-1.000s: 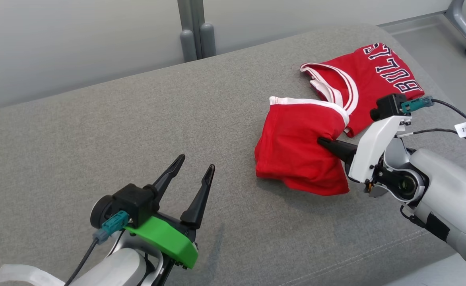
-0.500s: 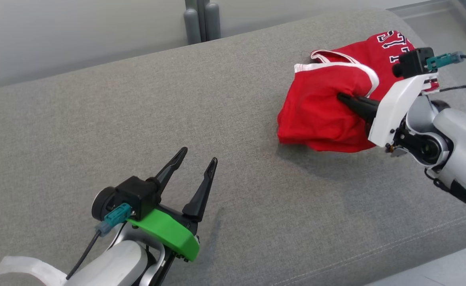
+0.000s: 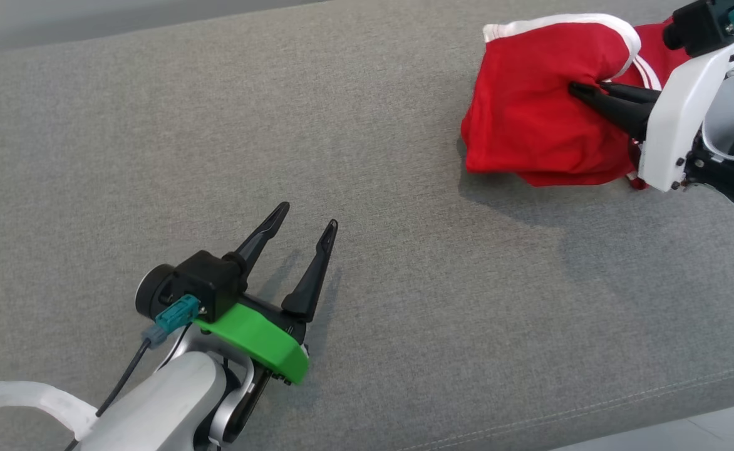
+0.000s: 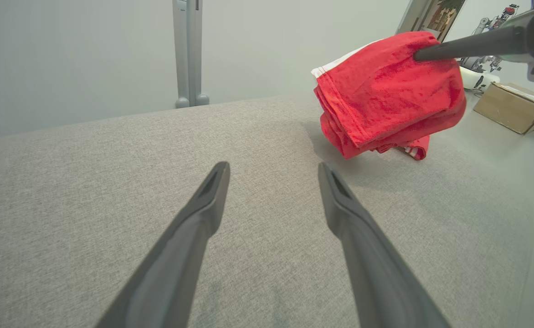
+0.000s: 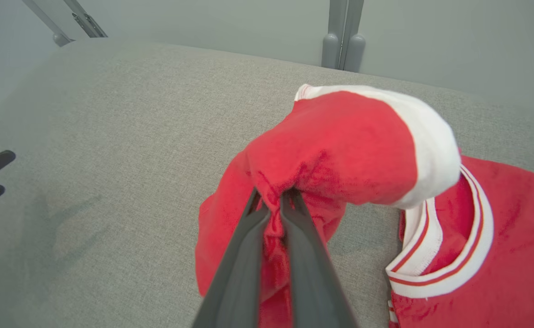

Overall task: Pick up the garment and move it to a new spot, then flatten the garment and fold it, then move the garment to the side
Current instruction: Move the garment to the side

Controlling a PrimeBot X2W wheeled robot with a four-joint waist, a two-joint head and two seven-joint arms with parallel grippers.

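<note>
The right hand (image 3: 583, 88) is clamped tight on a fold of the red garment (image 3: 530, 106), its two dark fingers pressed together with cloth bunched between the tips, which the right wrist view shows plainly (image 5: 272, 198). The pinched part of the garment (image 5: 331, 150) is raised off the grey fabric-covered worktop (image 3: 367, 156) and casts a shadow on it. A broad white band curves over its top, and folded layers hang down below the grip. Another red garment, with white-and-red striped trim, is at 4 o'clock in the right wrist view and seems to lie on the worktop. In the head view the garment sits at 1 o'clock, close to the far edge, with the white wrist of the right arm just beside it at 2 o'clock. The left hand (image 3: 308, 215) is at 7 o'clock in that view, well apart from the garment - its fingers spread wide, holding nothing, pointing toward 1 o'clock low over bare fabric. In the left wrist view the spread fingers (image 4: 272, 167) frame grey fabric, the garment (image 4: 385, 91) hangs at 1 o'clock, a grey post (image 4: 187, 50) stands at 11 o'clock beyond the worktop, and a cardboard box (image 4: 513, 107) lies at 3 o'clock.
</note>
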